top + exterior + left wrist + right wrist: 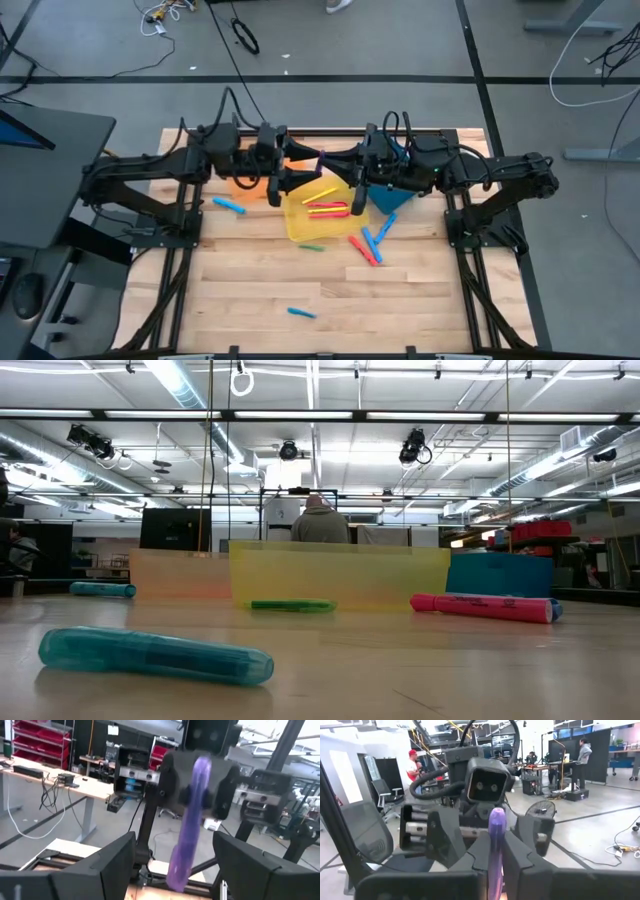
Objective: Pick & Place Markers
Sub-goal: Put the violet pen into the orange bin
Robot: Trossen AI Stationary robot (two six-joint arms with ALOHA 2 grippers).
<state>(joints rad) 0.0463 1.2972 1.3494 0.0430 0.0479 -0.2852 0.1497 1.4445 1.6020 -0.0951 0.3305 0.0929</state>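
Observation:
My two grippers meet tip to tip in the air above the yellow bin [296,226]. My right gripper [332,165] [496,840] is shut on a purple marker [496,822] [189,830]. My left gripper [310,165] [174,840] is open, with one finger on each side of that marker and a gap to both. Two yellow and two red markers [325,208] lie inside the yellow bin. Loose markers rest flat on the table: blue [228,205], green [312,247] [292,605], red [362,248] [485,605], blue, blue [385,228] and blue [300,313] [155,655]. My right gripper pinches the purple marker between its two fingers [520,857], coming level from the table's right side. The marker stands upright, crosswise between my two grippers. It is lifted clear, above the yellow bin.
An orange bin [245,185] stands left of the yellow one and a blue bin [385,197] right of it, both under the arms. The near half of the wooden table [240,290] holds only the one blue marker. People stand in the room behind.

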